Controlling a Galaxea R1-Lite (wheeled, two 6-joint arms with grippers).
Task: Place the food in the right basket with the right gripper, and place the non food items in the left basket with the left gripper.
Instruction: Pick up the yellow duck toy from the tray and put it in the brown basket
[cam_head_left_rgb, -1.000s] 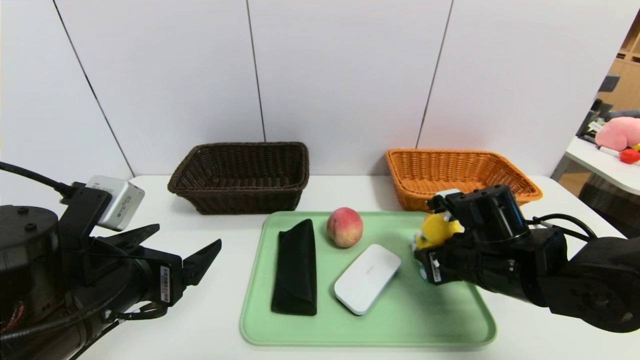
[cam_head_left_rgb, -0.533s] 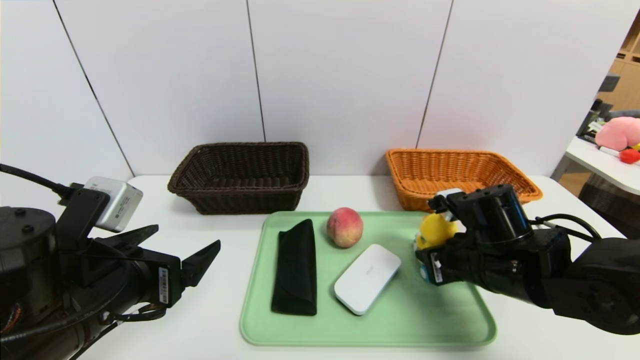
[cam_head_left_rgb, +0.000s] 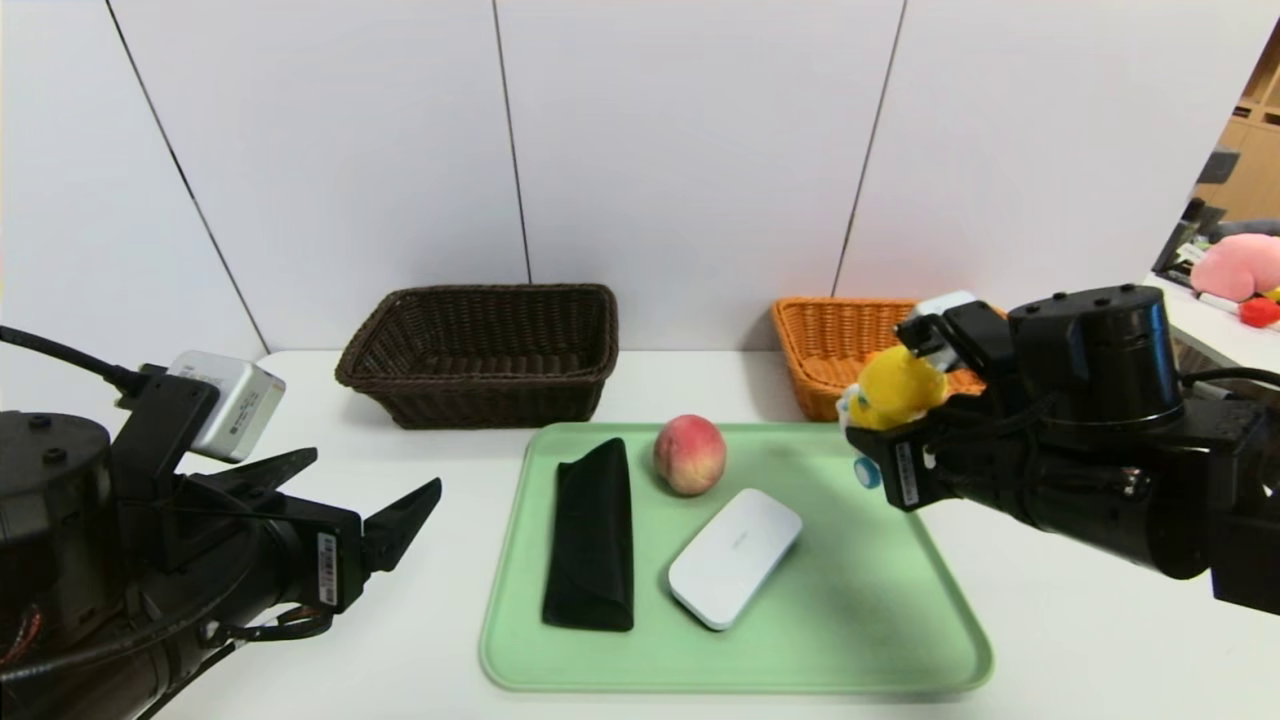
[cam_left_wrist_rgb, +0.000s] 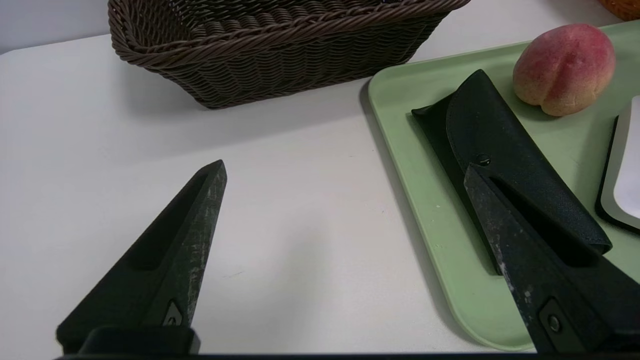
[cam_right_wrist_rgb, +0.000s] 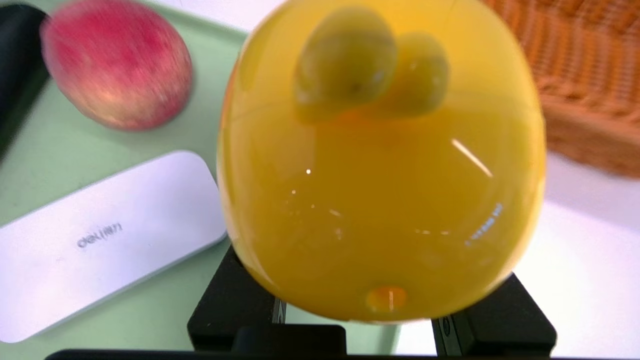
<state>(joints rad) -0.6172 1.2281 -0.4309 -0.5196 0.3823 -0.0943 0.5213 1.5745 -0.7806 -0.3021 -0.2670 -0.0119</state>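
The sort is at an early stage; three items remain on the green tray (cam_head_left_rgb: 840, 640): a peach (cam_head_left_rgb: 690, 455), a black snap-fastened pouch (cam_left_wrist_rgb: 510, 150) and a white deli-branded case (cam_head_left_rgb: 735, 558); a fourth, the glossy yellow item (cam_head_left_rgb: 900, 385), is in transfer. The right gripper (cam_head_left_rgb: 876, 425) is closed on this yellow item and holds it raised above the far right part of the tray, in front of the orange wicker basket (cam_head_left_rgb: 835, 340); lifting it clear of the tray appears to be the step in hand. The left gripper (cam_head_left_rgb: 379, 470) stands wide open with nothing between its fingers; it is positioned over the white table (cam_head_left_rgb: 400, 660), to the left of the tray and in front of the dark brown wicker basket (cam_head_left_rgb: 480, 392).

No delivered item shows in the visible part of either basket; after the yellow item, the peach presumably goes to the orange basket by the right gripper; the pouch and the white case presumably go to the dark brown basket by the left gripper.

The right arm covers part of the orange basket, so its contents cannot be fully checked; the yellow item hides the right gripper's fingertips in the right wrist view, and the exact contact points cannot be told; a blue round part (cam_head_left_rgb: 867, 472) shows beneath the item, but its function is unclear; the item's exact identity cannot be confirmed, and its handling as food is inferred from the arm in use; the function of the white case is likewise undetermined.
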